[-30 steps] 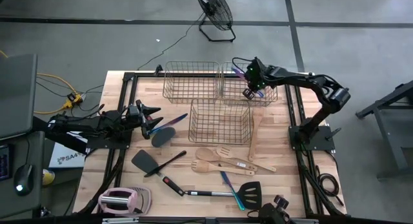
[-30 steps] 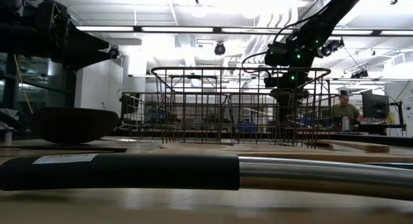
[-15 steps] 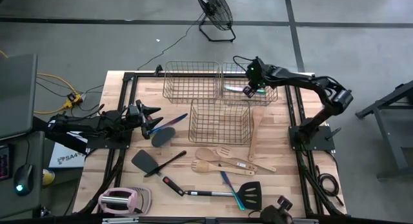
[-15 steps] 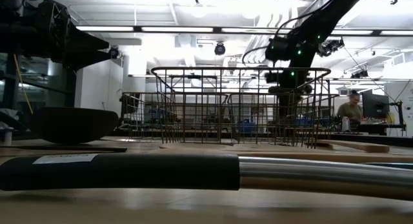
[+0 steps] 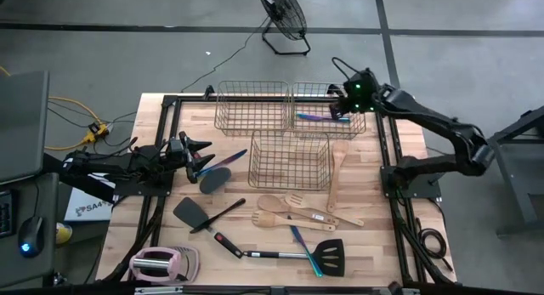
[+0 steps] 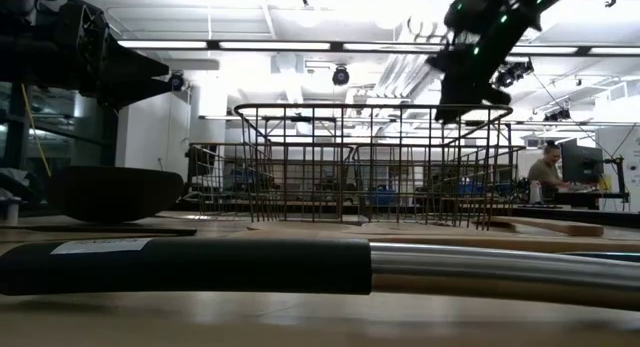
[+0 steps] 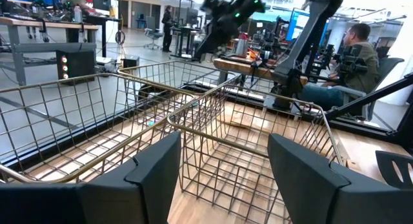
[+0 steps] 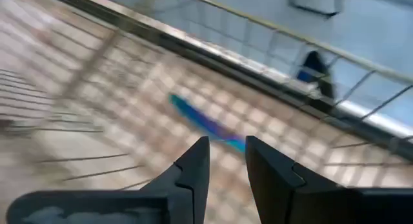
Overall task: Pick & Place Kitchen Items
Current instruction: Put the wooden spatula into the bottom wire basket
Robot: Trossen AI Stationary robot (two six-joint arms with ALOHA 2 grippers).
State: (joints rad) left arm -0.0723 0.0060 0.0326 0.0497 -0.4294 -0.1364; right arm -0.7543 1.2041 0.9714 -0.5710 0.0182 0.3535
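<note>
My right gripper (image 5: 348, 97) hangs open and empty above the far right copper basket (image 5: 367, 125); the low view shows it above the basket rims (image 6: 452, 105). A thin iridescent purple-teal piece (image 5: 321, 117) lies flat on that basket's floor; it also shows in the right wrist view (image 8: 205, 126), beyond the fingertips. My left gripper (image 5: 206, 156) is open and empty at the table's left, its fingers (image 7: 153, 166) pointing at the near basket (image 5: 291, 159). A black spoon (image 5: 216, 178) lies on the table just beside it.
A third basket (image 5: 252, 105) stands at the far middle. On the near table lie a black spatula (image 5: 198, 214), wooden spoons (image 5: 285, 208), a wooden spatula (image 5: 333, 180), a steel-handled black spatula (image 5: 285, 254), an iridescent piece (image 5: 303, 246) and a pink-and-white gadget (image 5: 161, 263).
My right gripper has risen out of the far right basket and gone toward the table's right edge. The iridescent piece that was at its fingers a second ago has stayed behind, lying on the basket floor.
</note>
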